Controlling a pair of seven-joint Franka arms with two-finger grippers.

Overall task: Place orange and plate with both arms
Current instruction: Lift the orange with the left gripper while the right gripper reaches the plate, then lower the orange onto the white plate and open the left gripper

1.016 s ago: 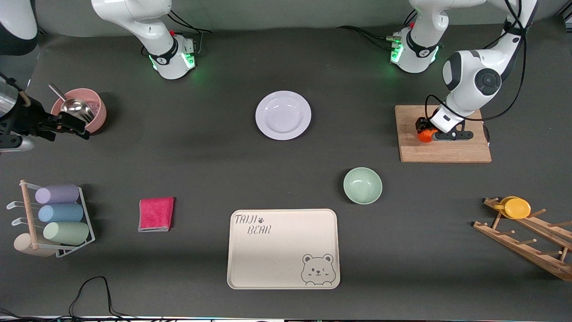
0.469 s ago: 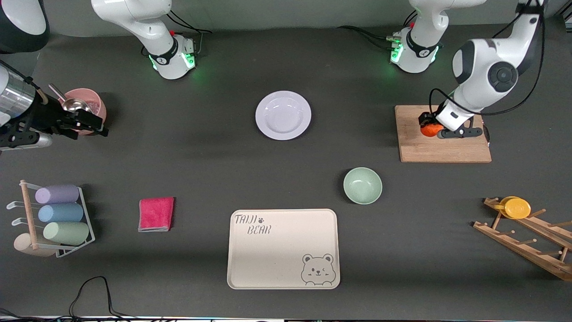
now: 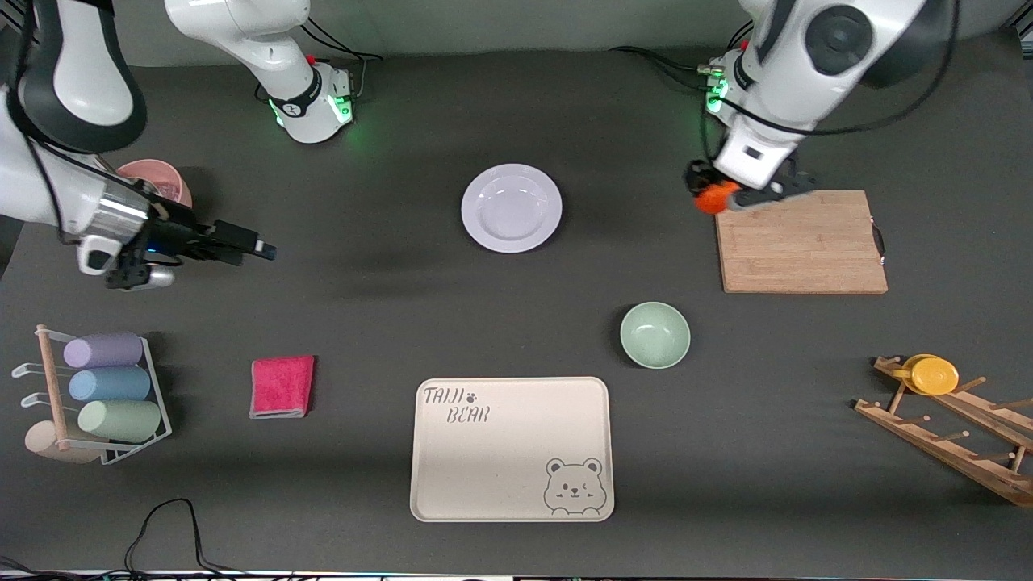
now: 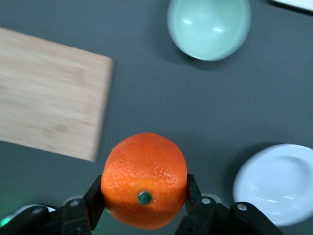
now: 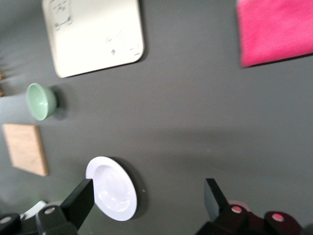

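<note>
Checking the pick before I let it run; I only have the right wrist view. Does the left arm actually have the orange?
Observer: Yes. The left gripper is shut on the orange, a finger against each side.
Operator: Still over the board?
Observer: No. In the front view the orange hangs over bare table just off the cutting board, at the corner toward the plate.
Operator: Anything on the plate?
Observer: Nothing on it; it lies flat on the table.
Operator: Where's my right gripper?
Observer: The right gripper is open, over bare table between the pink bowl and the plate.
</note>
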